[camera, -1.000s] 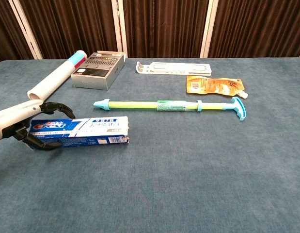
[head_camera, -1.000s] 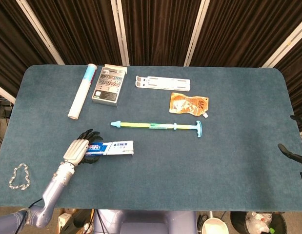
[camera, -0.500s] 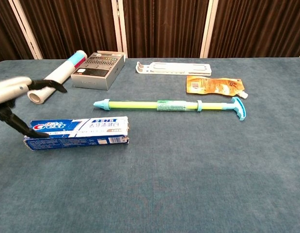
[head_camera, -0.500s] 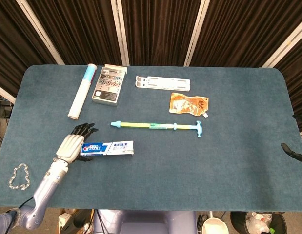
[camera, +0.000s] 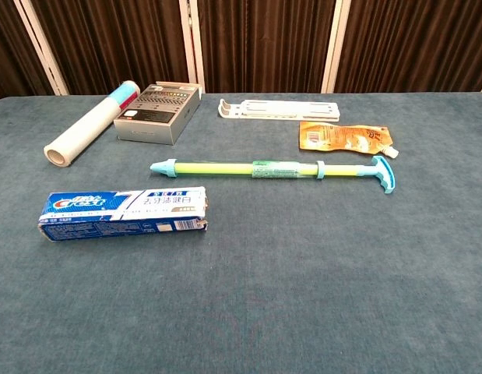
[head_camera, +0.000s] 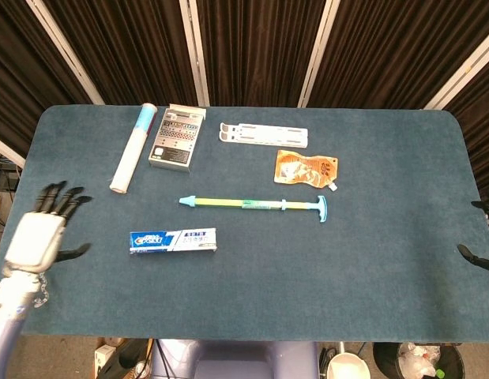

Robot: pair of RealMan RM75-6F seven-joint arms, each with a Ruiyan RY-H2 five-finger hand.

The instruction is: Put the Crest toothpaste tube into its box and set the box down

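One light, stiff Crest box point(head_camera: 173, 241) lies well apart from the spread, empty fingers point(head_camera: 58, 197) of my left hand point(head_camera: 37, 237); I would grip its long sides.

A long yellow-green plunger rod point(head_camera: 252, 205) with blue ends lies flat on the teal surface point(head_camera: 370, 276), its T-shaped handle pointing right. Behind it, toward its right end, lies an orange spouted pouch point(head_camera: 306, 168). Just beyond the pouch, close to the far edge, lies a flat white plastic bracket point(head_camera: 264, 135). Left of the bracket lies a grey box point(head_camera: 177, 145) printed with rows of small squares, and just beside its left flank lies a white paper roll point(head_camera: 133, 158) with a blue and pink band. Dark curtains point(head_camera: 252, 47) hang behind.
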